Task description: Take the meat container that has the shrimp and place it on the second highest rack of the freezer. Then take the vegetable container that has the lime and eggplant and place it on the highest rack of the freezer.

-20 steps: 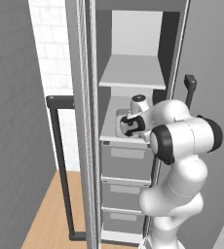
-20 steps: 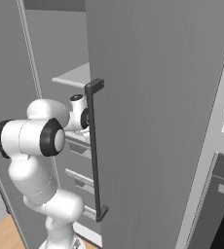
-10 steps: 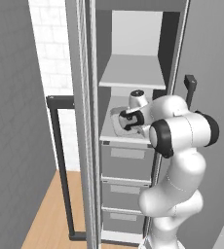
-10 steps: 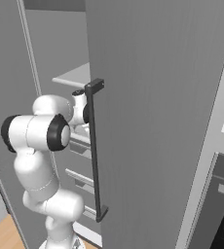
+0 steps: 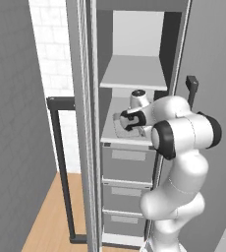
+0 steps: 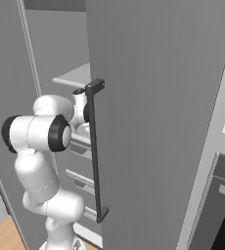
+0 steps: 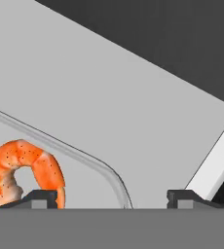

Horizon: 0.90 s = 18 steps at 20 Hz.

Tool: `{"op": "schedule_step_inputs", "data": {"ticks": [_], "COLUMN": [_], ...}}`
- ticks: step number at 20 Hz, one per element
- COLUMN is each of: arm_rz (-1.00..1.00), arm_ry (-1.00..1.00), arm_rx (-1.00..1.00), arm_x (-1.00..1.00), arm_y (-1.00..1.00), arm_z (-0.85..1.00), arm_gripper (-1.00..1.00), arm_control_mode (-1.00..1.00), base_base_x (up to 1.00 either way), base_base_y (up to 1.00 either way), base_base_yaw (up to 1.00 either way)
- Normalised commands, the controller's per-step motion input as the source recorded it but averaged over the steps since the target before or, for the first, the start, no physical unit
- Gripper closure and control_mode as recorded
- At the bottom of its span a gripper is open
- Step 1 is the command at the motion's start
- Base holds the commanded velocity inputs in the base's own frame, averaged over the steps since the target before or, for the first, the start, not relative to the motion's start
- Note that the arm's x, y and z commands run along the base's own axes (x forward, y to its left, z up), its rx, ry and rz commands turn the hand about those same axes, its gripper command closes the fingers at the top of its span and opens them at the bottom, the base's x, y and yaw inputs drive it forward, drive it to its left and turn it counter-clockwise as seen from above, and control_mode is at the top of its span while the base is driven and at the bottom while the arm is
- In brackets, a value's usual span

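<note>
gripper (image 7: pixel 111 197) released, straddling tray rim (image 7: pixel 115 181) | shrimp (image 7: pixel 21 170) in tray on second highest rack (image 7: pixel 109 107)

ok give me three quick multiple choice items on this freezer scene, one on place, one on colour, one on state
1. Where does the tray sit?
A. on the upper shelf
B. on the lower shelf
C. in a drawer

2. What colour is the shrimp?
A. green
B. purple
C. orange-pink

3. How is the hand?
A. open, fingers apart on either side of the tray's rim
B. shut on the shrimp
C. shut on the door handle

Answers:
1 B, the left base view shows the tray on the lower board, above the drawers.
2 C, the hand view shows it orange-pink.
3 A, the hand view shows the fingertips wide apart with nothing clamped.
</note>
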Motion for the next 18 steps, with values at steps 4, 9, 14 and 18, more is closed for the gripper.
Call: {"op": "schedule_step_inputs", "data": {"ticks": [4, 9, 14, 18], "arm_rz": [0.00, 0.03, 0.05, 0.06], "arm_ry": [-0.16, -0.19, -0.17, -0.07], "arm_rx": [0.00, 0.00, 0.00, 0.00], "arm_x": [-0.40, -0.99, -0.50, -0.54], "arm_y": [0.01, 0.00, 0.00, 0.00], "arm_z": [0.35, 0.35, 0.42, 0.97], "arm_gripper": [-1.00, -1.00, -1.00, -1.00], "arm_control_mode": [-1.00, -1.00, -1.00, -1.00], "base_base_x": [0.00, 0.00, 0.00, 0.00], "base_base_y": [0.00, 0.00, 0.00, 0.00], "base_base_yaw": [0.00, 0.00, 0.00, 0.00]}}
